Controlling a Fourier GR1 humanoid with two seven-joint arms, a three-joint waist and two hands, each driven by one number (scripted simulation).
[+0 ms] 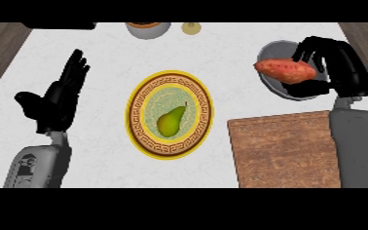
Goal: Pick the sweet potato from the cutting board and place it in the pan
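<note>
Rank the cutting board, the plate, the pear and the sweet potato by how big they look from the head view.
1. Cutting board, though the picture's edge cuts it off
2. Plate
3. Sweet potato, held in the right hand
4. Pear, close to the sweet potato, so that order is unsure

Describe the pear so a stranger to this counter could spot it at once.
Start at the white marble counter and find the round plate with the yellow rim and brown patterned band at its middle. The green pear lies on its pale centre, stem pointing up the view. It is the only green fruit; the orange-red sweet potato is far right.
</note>
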